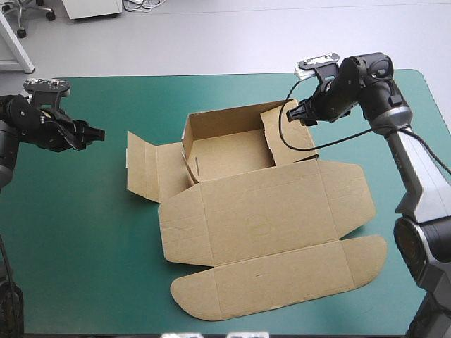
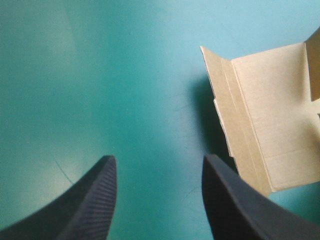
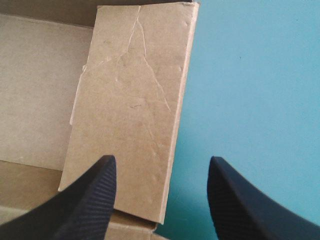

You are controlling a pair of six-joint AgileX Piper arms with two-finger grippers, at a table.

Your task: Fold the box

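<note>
At the middle of the teal-green bench (image 1: 84,232): the brown box (image 1: 261,211), half made, far walls up like a small tray, big lid and round flap flat on its near side. Left of the box, the left tool (image 1: 99,132), wide open, empty, maybe waiting for the flat side flap there. Over the box's creased right flap, the right tool (image 1: 290,115), open too, maybe ready to push it in.

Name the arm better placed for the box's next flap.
Right, probably. On the box, the right side flap lies under the open right tool; the open left tool hangs over bare cover, short of the left flap.
</note>
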